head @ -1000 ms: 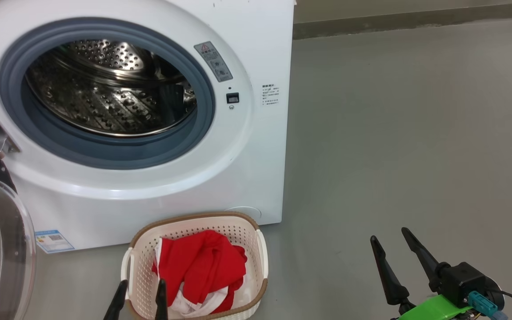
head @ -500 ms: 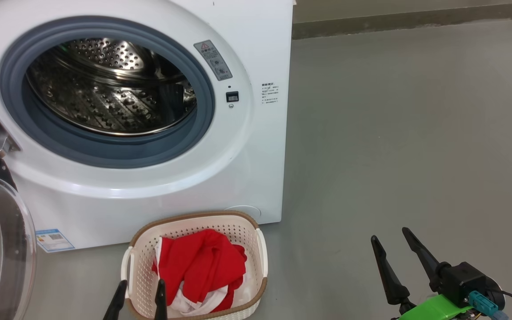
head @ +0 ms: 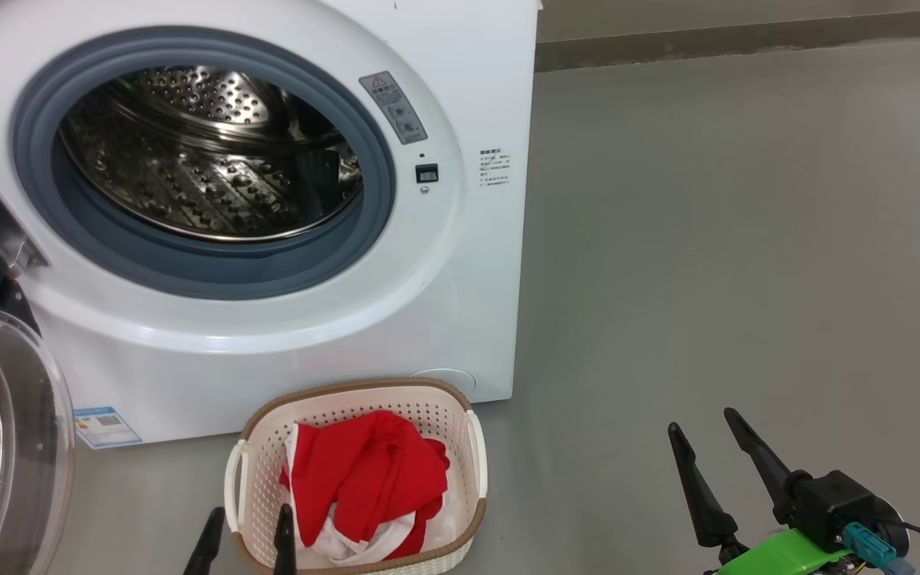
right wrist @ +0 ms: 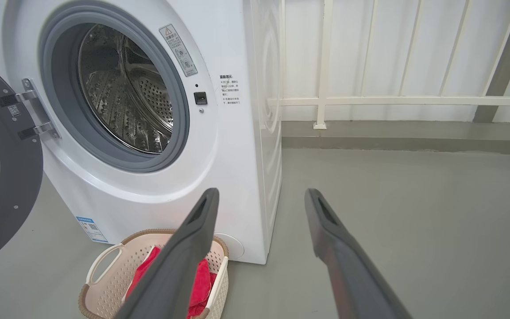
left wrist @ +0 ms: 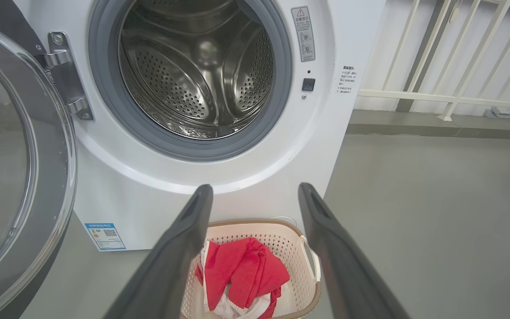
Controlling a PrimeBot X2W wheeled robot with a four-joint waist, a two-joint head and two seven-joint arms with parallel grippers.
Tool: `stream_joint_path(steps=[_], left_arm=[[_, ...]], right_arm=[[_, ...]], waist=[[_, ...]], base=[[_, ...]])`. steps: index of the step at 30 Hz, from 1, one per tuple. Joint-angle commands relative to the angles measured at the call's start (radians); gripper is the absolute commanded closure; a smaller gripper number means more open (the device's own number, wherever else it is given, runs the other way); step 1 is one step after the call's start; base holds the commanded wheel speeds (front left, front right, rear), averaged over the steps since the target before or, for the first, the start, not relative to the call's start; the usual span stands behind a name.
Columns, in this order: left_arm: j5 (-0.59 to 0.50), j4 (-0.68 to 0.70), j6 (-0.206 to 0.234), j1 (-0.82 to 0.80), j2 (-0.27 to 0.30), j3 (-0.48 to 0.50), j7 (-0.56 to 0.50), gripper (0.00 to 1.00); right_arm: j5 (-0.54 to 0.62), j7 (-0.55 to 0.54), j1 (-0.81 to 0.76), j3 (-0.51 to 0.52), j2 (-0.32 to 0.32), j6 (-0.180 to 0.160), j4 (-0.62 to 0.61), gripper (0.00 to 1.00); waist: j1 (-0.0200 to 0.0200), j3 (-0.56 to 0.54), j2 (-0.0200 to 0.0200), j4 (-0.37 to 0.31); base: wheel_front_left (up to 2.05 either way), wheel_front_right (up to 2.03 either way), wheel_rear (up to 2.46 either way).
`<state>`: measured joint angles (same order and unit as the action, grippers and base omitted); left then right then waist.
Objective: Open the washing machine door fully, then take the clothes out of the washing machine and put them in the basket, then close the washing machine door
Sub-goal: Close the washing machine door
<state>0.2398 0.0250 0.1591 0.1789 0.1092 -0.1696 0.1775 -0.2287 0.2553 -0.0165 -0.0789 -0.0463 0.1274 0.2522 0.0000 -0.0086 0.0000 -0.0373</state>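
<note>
The white washing machine [head: 468, 263] stands with its drum [head: 212, 160] bare and shiny. The washing machine door [head: 5, 447] hangs swung wide open at the left on its hinge [left wrist: 67, 75]. On the floor before the machine sits the cream basket [head: 356, 389], holding the red and white clothes [head: 364, 479]. My left gripper [head: 250, 511] is open at the basket's near left corner; the left wrist view shows its open fingers [left wrist: 255, 187] above the basket [left wrist: 290, 248] with nothing between them. My right gripper [head: 701, 420] is open and empty over bare floor to the right.
Grey floor [head: 707, 239] stretches to the right of the machine. A low kerb [head: 747, 40] and a white railing [right wrist: 370, 101] run along the back wall. The open door [right wrist: 2, 177] takes up the space left of the machine.
The whole head picture has shifted slightly right, so the camera moved. Both grippers stay open but have moved a little, and the clothes lie still in the basket.
</note>
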Motion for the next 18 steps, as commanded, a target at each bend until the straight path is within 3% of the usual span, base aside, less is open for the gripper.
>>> stream_joint_path(steps=[1,9,18], left_arm=[[0.003,0.019,0.009,-0.046,0.008,0.029,0.01,0.0],[0.007,0.01,0.02,-0.052,0.008,0.034,0.016,0.0],[0.019,0.023,0.032,-0.048,0.012,0.049,0.029,0.0]], right_arm=[[0.005,0.006,0.023,-0.018,-0.004,0.003,-0.023,0.0],[0.008,0.006,0.021,-0.018,-0.004,0.003,-0.027,0.0],[0.012,0.006,0.016,-0.032,-0.004,0.003,-0.043,0.0]], waist=[[0.0,-0.001,0.0,0.004],[0.0,-0.002,0.0,0.043],[0.0,-0.011,0.0,0.165]], base=[[0.0,0.0,0.0],[0.0,0.0,0.0],[0.0,0.0,0.0]])
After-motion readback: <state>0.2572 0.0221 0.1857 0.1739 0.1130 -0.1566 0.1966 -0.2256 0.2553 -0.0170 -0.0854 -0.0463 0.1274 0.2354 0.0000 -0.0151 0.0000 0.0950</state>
